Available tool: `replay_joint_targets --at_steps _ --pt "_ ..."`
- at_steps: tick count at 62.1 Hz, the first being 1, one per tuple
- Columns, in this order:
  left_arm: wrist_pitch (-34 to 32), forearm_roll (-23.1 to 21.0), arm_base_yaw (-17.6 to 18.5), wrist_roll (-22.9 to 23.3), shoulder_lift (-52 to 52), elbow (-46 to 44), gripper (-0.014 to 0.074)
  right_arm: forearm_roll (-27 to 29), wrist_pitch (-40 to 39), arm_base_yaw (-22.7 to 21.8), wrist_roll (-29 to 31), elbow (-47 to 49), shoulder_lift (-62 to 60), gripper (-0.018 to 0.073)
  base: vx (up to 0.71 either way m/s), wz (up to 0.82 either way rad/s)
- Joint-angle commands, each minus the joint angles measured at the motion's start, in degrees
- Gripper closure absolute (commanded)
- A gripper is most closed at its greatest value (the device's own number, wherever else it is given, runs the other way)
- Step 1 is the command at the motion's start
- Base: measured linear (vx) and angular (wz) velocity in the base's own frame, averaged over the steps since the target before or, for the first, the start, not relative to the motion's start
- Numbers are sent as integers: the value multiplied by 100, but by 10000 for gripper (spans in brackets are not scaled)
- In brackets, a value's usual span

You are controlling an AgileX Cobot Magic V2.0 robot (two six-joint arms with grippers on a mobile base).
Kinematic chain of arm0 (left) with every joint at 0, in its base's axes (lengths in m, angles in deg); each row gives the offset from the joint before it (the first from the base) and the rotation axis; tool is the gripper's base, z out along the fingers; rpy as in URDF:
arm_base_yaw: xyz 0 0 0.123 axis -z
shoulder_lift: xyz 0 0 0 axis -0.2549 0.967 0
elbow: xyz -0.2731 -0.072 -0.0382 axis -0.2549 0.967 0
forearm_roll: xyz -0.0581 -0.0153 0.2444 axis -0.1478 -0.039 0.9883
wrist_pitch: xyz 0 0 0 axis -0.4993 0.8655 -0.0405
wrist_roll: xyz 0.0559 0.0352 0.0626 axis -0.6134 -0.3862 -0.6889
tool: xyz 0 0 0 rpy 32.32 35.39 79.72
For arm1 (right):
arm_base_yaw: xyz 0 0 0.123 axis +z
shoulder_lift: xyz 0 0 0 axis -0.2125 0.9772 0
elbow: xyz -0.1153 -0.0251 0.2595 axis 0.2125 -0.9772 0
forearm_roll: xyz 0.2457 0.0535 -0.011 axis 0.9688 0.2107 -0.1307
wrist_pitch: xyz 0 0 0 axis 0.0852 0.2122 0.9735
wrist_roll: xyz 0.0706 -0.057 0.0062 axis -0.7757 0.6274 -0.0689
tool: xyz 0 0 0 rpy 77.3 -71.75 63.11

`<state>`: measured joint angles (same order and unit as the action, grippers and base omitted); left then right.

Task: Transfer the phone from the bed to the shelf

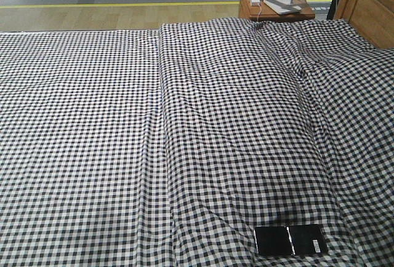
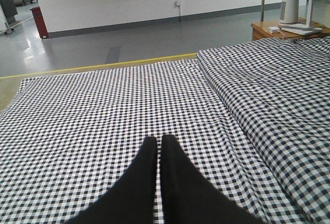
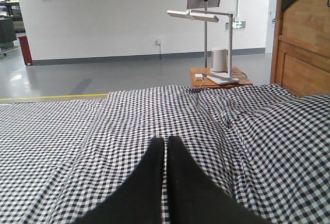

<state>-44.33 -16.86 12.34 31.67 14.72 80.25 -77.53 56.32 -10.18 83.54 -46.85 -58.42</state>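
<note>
left claw: tips pressed together, pointing level, low over bed
right claw: tips together, level, low over bed
phone: flat on bed, lower right of front view

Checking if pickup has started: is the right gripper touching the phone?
Apart. Front view shows the phone alone on the bed; wrist view shows only sheet around the right gripper.

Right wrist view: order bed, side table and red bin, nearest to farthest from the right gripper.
1. bed, directly beneath the right gripper.
2. side table, ahead right, beyond the bed.
3. red bin, far left at the wall.
</note>
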Motion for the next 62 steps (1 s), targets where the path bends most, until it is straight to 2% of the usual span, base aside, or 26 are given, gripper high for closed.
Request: replay_joint_targets --at_steps 1,62 --pt "-415 -52 20 33 -77 -122 595 -46 -427 -20 0 -26 -47 569 0 0" --pt "-415 -52 20 33 -77 -122 595 -46 -427 -20 0 -26 -47 569 0 0"
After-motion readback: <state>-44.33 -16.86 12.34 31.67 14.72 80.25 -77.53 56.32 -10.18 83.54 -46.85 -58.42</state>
